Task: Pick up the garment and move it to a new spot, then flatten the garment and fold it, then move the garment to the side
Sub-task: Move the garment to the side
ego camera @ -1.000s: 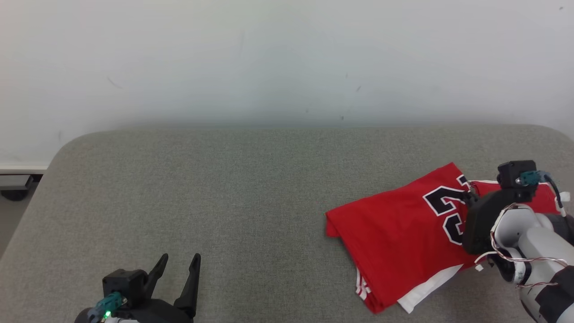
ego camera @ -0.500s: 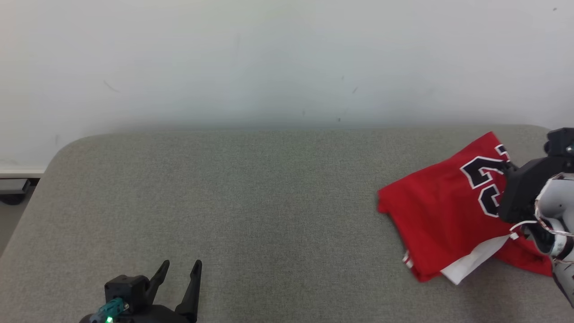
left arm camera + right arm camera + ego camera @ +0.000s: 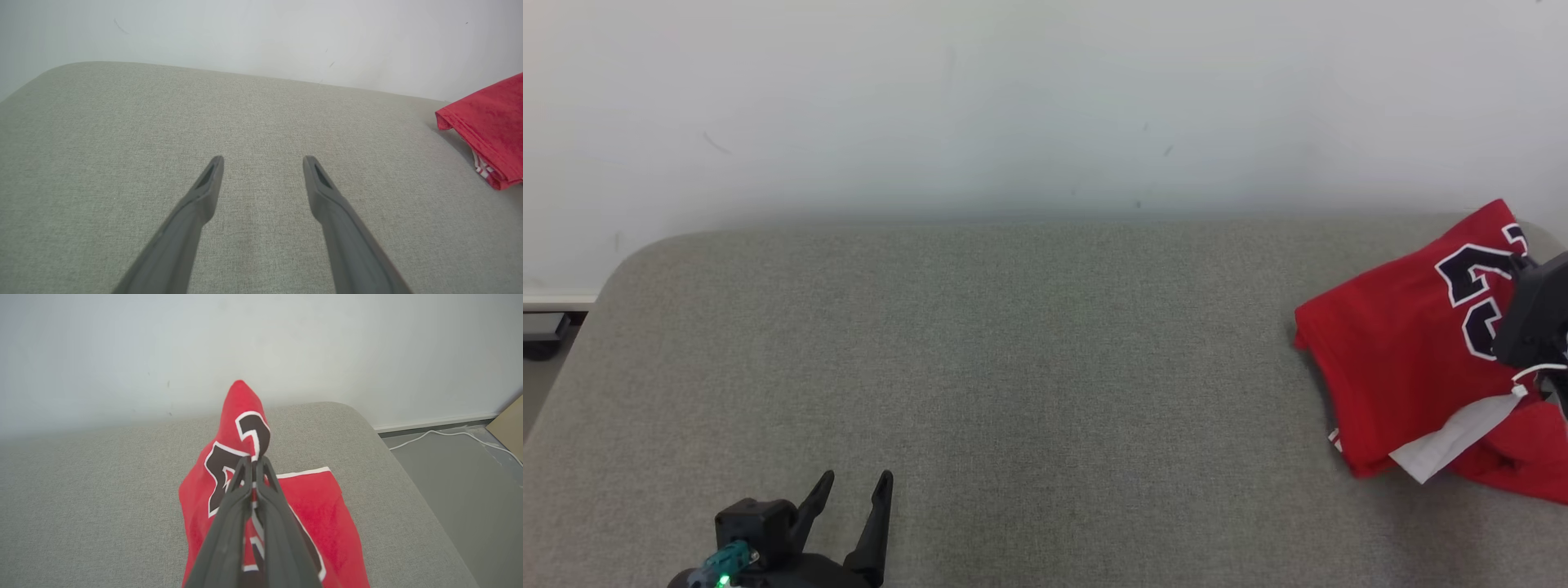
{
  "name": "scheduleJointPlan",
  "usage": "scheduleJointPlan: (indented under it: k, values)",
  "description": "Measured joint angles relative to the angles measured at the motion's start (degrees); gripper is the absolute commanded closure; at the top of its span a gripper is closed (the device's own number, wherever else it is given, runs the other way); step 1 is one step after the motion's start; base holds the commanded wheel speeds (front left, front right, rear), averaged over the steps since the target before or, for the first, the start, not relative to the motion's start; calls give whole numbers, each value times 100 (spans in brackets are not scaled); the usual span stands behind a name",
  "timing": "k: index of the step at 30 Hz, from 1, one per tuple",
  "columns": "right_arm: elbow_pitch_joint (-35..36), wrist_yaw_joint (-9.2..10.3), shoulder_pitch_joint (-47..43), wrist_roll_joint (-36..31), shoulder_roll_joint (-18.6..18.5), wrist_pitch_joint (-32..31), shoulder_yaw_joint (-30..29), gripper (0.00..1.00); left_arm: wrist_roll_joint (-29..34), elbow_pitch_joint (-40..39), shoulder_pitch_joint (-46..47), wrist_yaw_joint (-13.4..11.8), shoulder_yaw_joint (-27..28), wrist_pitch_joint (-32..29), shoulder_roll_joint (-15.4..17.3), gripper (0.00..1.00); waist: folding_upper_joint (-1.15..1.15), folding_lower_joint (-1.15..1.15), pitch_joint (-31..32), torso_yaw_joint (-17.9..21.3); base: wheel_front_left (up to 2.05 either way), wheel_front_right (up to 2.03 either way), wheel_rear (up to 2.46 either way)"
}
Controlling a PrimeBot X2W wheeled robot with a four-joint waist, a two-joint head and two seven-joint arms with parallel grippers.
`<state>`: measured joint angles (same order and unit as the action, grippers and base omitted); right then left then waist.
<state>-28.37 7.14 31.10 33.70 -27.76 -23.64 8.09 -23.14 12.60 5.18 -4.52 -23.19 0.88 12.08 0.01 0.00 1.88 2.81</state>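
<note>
Red garment [image 3: 322,510] is pinched inside the closed right claw [image 3: 253,462].

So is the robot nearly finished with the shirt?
Nearly. Done: the red basketball jersey looks folded. In hand: the right hand pinches it at the right side of the grey cushion. Left: letting go. The left hand rests open.

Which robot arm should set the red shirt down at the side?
Right. The right gripper is shut on the red jersey at the edge of the cushion; the left gripper sits open, far away.
</note>
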Motion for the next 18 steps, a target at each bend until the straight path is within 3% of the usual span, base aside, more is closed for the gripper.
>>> scheduleJointPlan:
  k: [18]
  values:
    - [145, 0, -276, -995, 67, -263, -1413, 100, 46, -183, 144, 7, -54, -88, 87, 0, 0, 0, -420, 9, 0, 0, 0]
